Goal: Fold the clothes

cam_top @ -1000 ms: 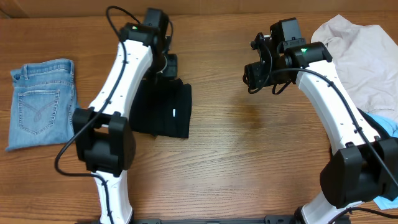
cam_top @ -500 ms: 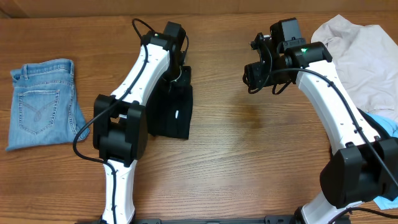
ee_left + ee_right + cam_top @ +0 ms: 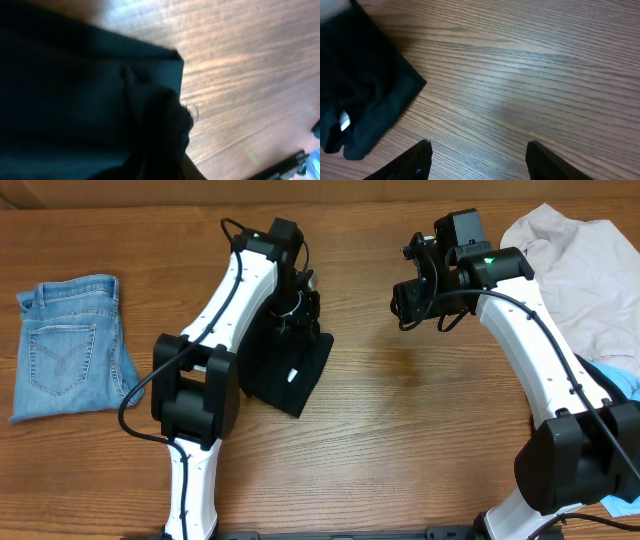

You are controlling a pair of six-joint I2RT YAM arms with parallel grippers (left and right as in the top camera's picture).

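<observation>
At the far left of the overhead view we see a folded pair of blue jeans (image 3: 68, 345) lying flat on the wooden table (image 3: 400, 440), back pocket up and well apart from everything else. Moving right, the left arm (image 3: 225, 310) reaches to the upper middle of the frame. There the left gripper (image 3: 298, 310) holds up the top end of the black garment (image 3: 290, 375).

That garment is folded into a narrow oblong and lies left of centre, tilted so its lower end points toward the lower left. A small white tag (image 3: 294, 374) shows on it. In the left wrist view the dark cloth fills the left half of the frame and bunches up at the bottom centre. Cloth and fingers are equally black, but the jaws are nearly together.

Further right, the right gripper (image 3: 405, 305) hangs above bare wood, clear of the black garment. Its wrist view shows the two fingers (image 3: 420, 162) spread wide with nothing between them, and the garment's corner sits in the upper left of that frame.

At the far right a beige garment (image 3: 585, 275) lies rumpled in the upper corner. A light blue cloth (image 3: 620, 385) lies just below it at the frame's edge.
</observation>
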